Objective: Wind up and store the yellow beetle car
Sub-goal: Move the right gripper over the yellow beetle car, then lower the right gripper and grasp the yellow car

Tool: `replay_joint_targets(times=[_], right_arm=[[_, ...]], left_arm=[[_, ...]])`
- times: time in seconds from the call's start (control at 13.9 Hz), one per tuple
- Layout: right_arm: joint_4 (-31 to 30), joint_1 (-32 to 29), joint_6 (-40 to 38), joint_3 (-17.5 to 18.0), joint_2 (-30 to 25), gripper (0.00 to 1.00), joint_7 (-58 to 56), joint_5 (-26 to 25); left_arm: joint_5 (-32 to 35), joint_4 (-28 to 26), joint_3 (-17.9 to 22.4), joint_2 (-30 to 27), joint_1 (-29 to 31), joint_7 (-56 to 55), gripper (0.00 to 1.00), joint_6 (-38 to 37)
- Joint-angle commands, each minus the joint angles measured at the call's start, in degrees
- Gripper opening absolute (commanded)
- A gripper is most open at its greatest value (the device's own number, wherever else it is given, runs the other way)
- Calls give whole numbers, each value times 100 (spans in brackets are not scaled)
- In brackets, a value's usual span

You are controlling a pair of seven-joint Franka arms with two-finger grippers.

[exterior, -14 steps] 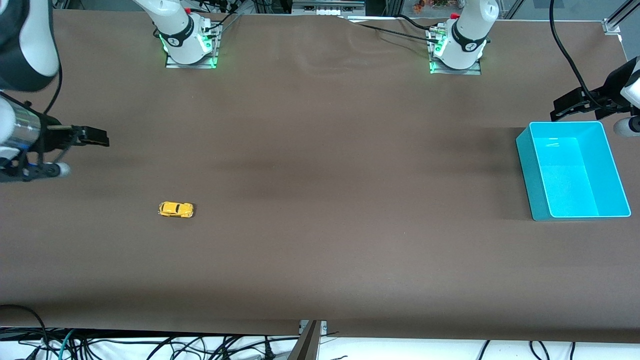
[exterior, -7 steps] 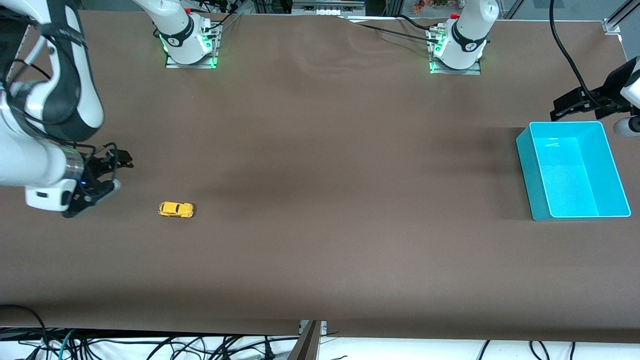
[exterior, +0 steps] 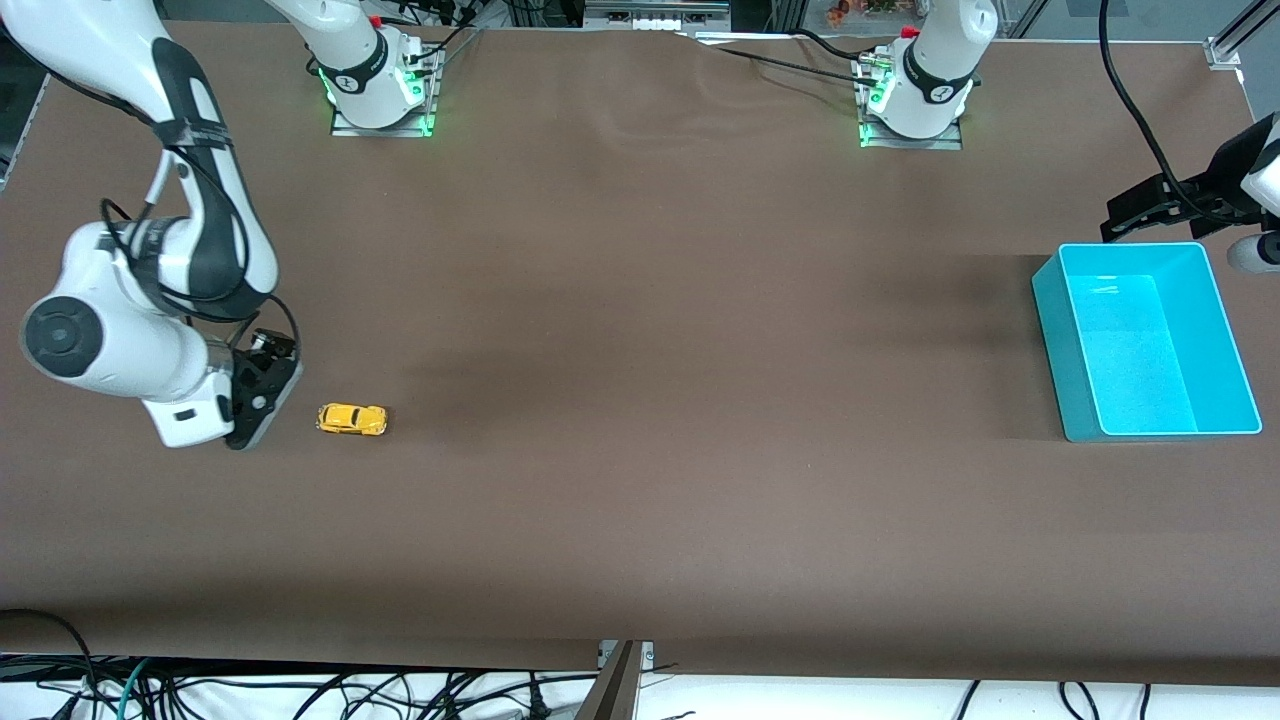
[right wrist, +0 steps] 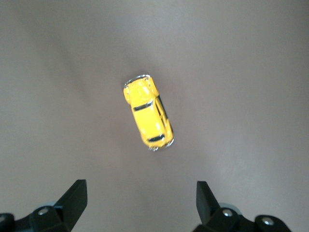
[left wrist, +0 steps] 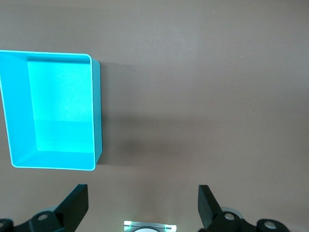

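While the left gripper (left wrist: 140, 205) waits spread beside the teal plastic bin (exterior: 1051, 330), the right gripper (right wrist: 140, 203) hangs spread beside the tiny glossy yellow beetle car (exterior: 352, 419)

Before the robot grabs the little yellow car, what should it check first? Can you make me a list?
1. Yellow beetle car sits on its wheels on the table: ok.
2. Right gripper fingers open wide: ok.
3. Right gripper right over the car: not ok, it hangs beside it, toward the right arm's end of the table.
4. Nothing touching the car: ok.
5. Teal bin has room, nothing inside: ok.
6. Left gripper out of the way, open, waiting over the table next to the bin: ok.
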Motion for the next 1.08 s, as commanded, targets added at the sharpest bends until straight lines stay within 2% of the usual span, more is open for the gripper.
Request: replay_joint_targets(times=[0.0,0.43,1.01], right_arm=[[-618,2,865,41,-171,100,-752,-79],[-945,20,1965,137,153,100,-1491,-70],[-1155,20,2599,164,488,100,-1676,-53]], left_arm=[[156,175,-4,62,-22,26,100,-123],[156,175,4,62,-22,26,100,-132],[156,175,-4,62,-31,26,100,-131]])
